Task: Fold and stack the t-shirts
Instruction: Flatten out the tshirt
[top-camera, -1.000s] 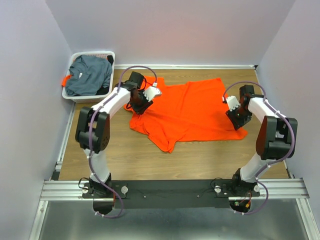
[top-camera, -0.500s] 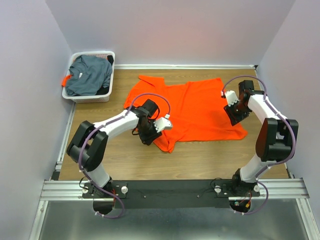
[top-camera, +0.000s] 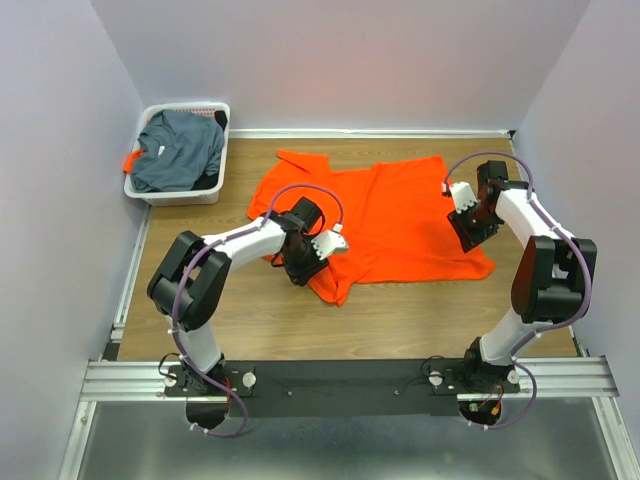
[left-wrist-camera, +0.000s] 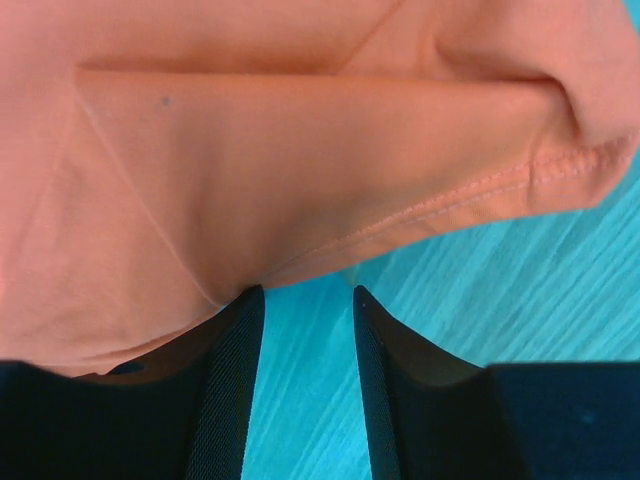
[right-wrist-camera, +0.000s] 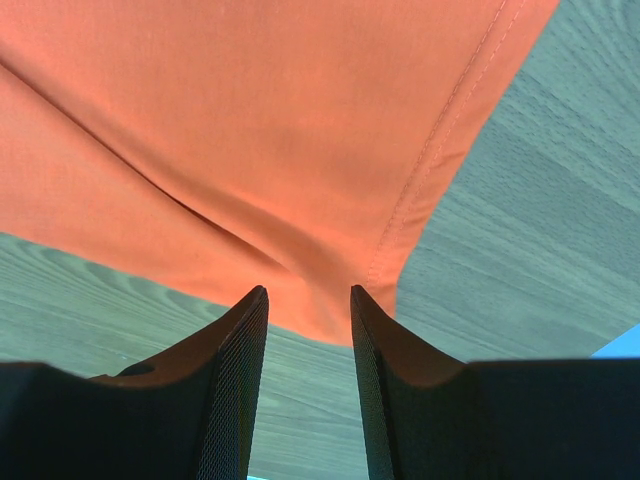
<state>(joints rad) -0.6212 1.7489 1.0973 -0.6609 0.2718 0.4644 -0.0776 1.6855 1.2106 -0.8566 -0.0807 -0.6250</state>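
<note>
An orange t-shirt lies spread on the wooden table. My left gripper hovers at its near left hem. In the left wrist view this gripper is open, with bare table between the fingers and the stitched hem of the orange t-shirt just past the tips. My right gripper is low over the shirt's right edge. It is open too, and a corner of the orange cloth lies flat under its tips. A dark grey-blue t-shirt sits bunched in the basket.
The white slotted basket stands at the far left corner against the wall, with a scrap of orange at its left side. Purple walls close in the table on three sides. Bare wood runs between the shirt and the arm bases.
My left gripper has left the shirt's far left sleeve, which now lies spread flat, and come down to the near left hem. The right gripper has shifted slightly.
</note>
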